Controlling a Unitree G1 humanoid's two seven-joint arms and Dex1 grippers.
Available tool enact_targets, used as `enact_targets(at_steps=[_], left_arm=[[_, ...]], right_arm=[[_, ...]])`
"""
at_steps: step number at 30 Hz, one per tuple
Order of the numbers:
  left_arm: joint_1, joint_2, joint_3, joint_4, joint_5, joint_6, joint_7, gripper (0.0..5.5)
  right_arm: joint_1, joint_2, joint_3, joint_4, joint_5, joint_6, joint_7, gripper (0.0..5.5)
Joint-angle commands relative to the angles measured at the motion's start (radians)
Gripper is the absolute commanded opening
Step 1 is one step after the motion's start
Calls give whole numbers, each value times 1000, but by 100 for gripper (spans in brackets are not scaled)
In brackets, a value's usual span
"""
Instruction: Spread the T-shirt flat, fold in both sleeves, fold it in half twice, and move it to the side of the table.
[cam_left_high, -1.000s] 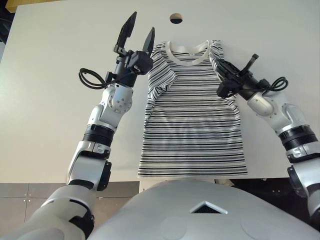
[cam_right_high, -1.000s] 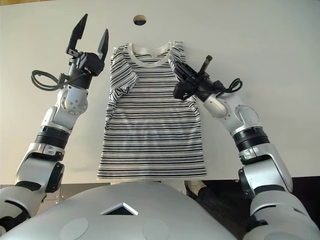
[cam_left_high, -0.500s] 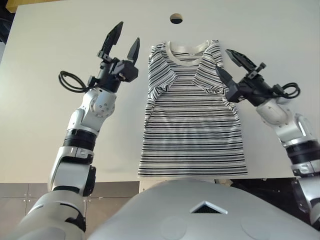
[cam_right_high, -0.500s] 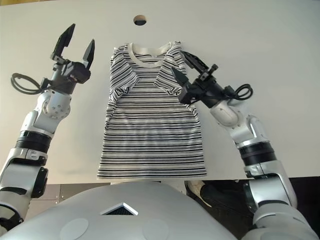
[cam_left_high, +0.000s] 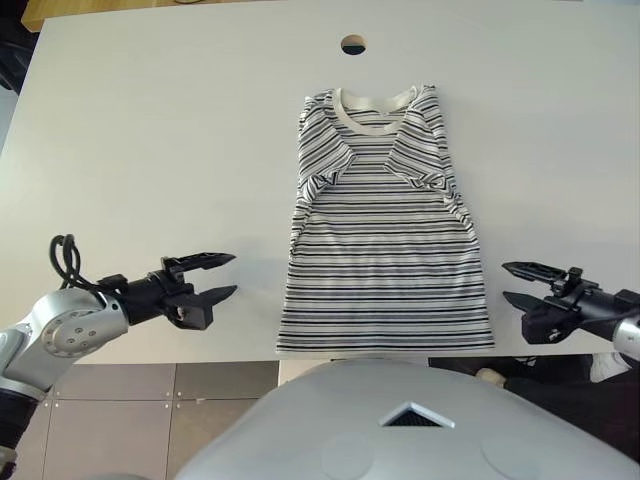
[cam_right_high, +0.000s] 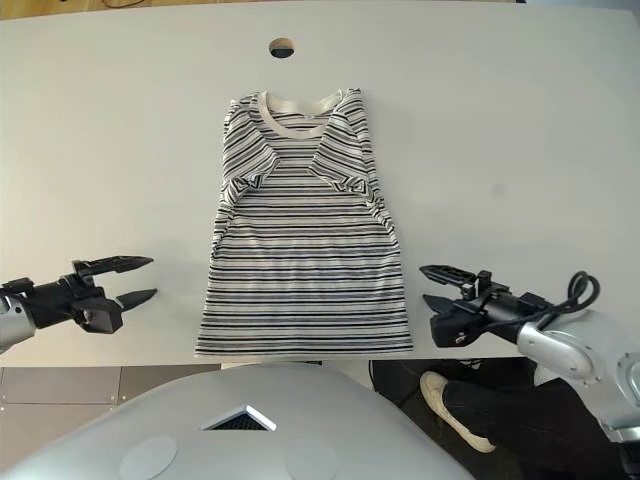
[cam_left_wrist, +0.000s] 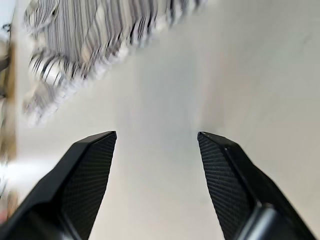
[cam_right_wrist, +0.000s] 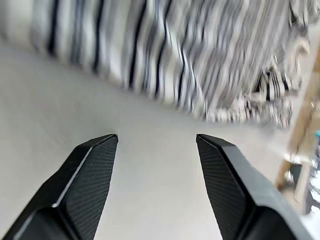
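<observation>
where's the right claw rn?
In the head views, the right claw hangs open on the robot's right, low over the table's near edge, just beside the T-shirt's bottom hem corner and not touching it.

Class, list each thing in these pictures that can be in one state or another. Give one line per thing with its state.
T-shirt: spread flat on the table, sleeves folded in over the chest, not yet folded in half.
left hand: open, empty, beside the shirt's hem, not touching it.
right hand: open, empty, at the hem's other side, not touching it.
</observation>
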Motion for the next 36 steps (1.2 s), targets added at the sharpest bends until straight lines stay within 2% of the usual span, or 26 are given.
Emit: enact_targets(at_steps=[1,7,11,18,19,32,36], left_arm=[[-46,-11,-101,-119,-52,16,-136,303],[-131,-55,-200,-105,-69,11,-256,303],[-186,-88,-249,-68,-60,-14,-300,303],[-155,-67,-285,-84,-103,-44,-342,303],[-159,-68,-288,-80,-111,-51,-348,307],[-220,-154,-312,43,-117,-97,-342,91],[-197,-157,-331,9,-198,-85,-359,22]], right_arm=[[-35,-60,81,-50,58,-10,146,292],[-79,-67,139,-48,101,-36,227,292],[-126,-26,193,-14,84,-49,231,292],[-169,2,263,-24,77,-43,249,292],[-168,2,268,-25,80,-44,250,266],[-127,-13,270,-1,117,-78,232,16],[-115,-12,254,-5,134,-76,224,10]])
